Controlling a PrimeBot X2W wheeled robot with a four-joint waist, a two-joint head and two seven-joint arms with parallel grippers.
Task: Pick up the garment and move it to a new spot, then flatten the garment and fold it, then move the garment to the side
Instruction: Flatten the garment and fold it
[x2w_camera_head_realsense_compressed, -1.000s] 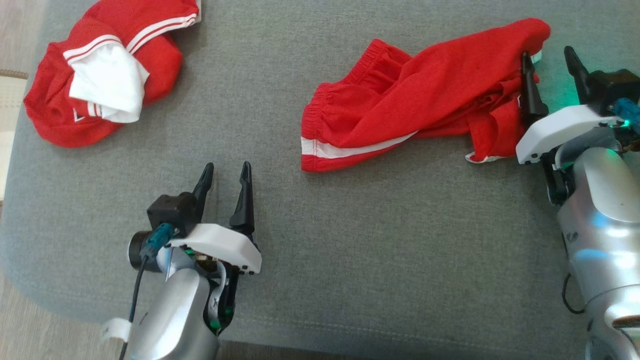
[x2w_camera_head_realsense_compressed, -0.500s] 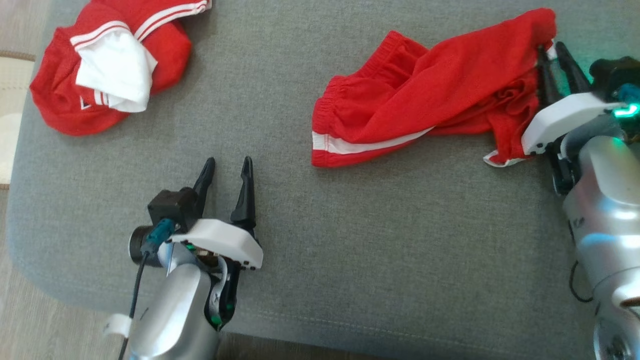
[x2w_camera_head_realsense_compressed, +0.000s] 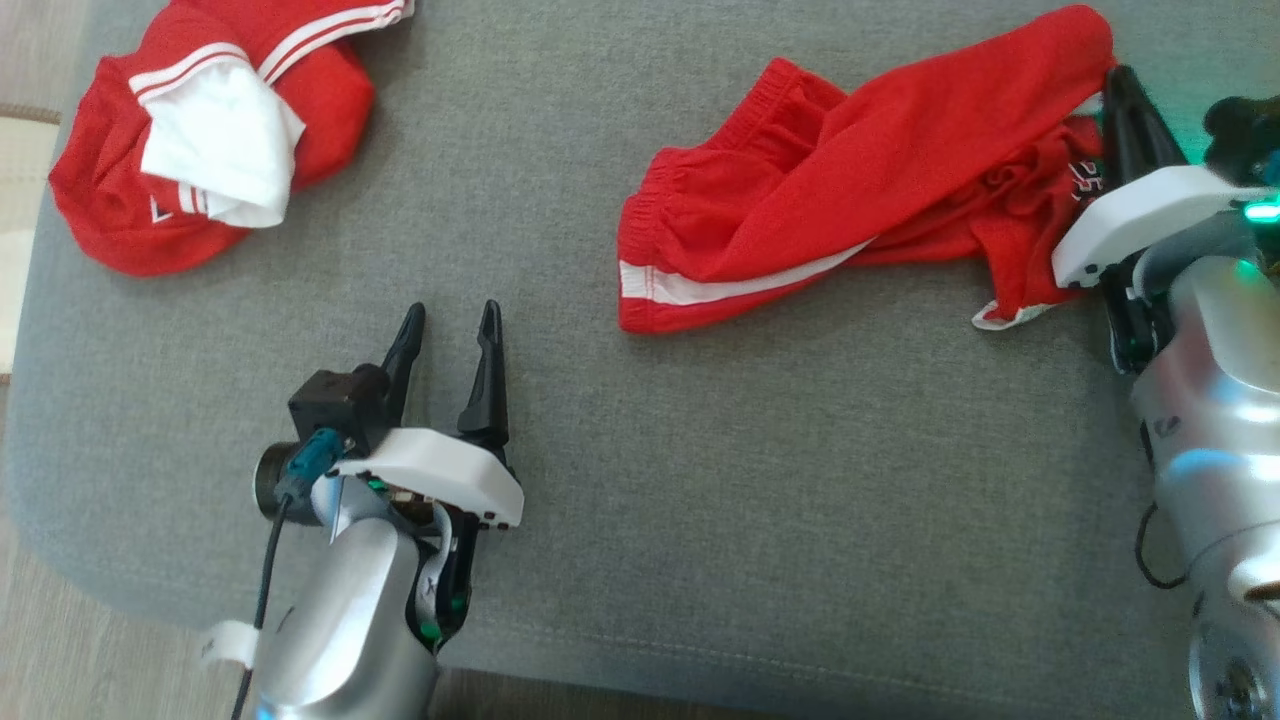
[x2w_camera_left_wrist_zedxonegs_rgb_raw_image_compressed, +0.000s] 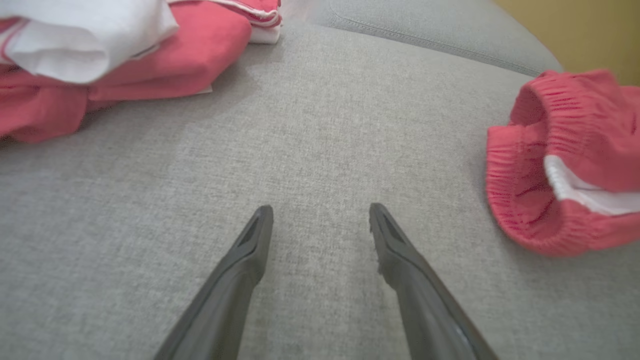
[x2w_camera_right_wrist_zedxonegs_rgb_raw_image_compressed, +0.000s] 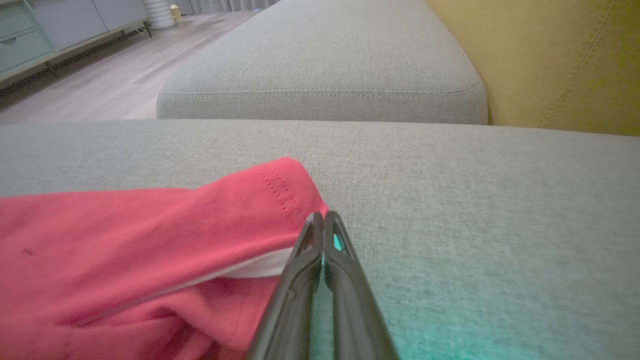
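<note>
The garment (x2w_camera_head_realsense_compressed: 850, 190) is a pair of red shorts with white side stripes, lying crumpled on the right of the grey cushion (x2w_camera_head_realsense_compressed: 700, 500). In the left wrist view its elastic waistband (x2w_camera_left_wrist_zedxonegs_rgb_raw_image_compressed: 560, 200) is at the right. My right gripper (x2w_camera_head_realsense_compressed: 1120, 85) is at the garment's right corner, shut on the hem. In the right wrist view the red cloth (x2w_camera_right_wrist_zedxonegs_rgb_raw_image_compressed: 150, 240) and its white edge run in between the closed fingertips of the right gripper (x2w_camera_right_wrist_zedxonegs_rgb_raw_image_compressed: 322, 217). My left gripper (x2w_camera_head_realsense_compressed: 450, 320) hovers open over bare cushion at the lower left, empty, and its fingers point at bare fabric (x2w_camera_left_wrist_zedxonegs_rgb_raw_image_compressed: 320, 212).
A second red and white garment (x2w_camera_head_realsense_compressed: 200, 130) lies bunched at the far left of the cushion, top left in the left wrist view (x2w_camera_left_wrist_zedxonegs_rgb_raw_image_compressed: 125, 60). The cushion's rounded front edge (x2w_camera_head_realsense_compressed: 600, 670) drops to the floor. A yellow backrest (x2w_camera_right_wrist_zedxonegs_rgb_raw_image_compressed: 550, 60) and another grey cushion (x2w_camera_right_wrist_zedxonegs_rgb_raw_image_compressed: 325, 65) lie beyond.
My right gripper has gone from open astride the garment's right corner to shut on it. The head camera has shifted a little. The left arm has stayed put.
</note>
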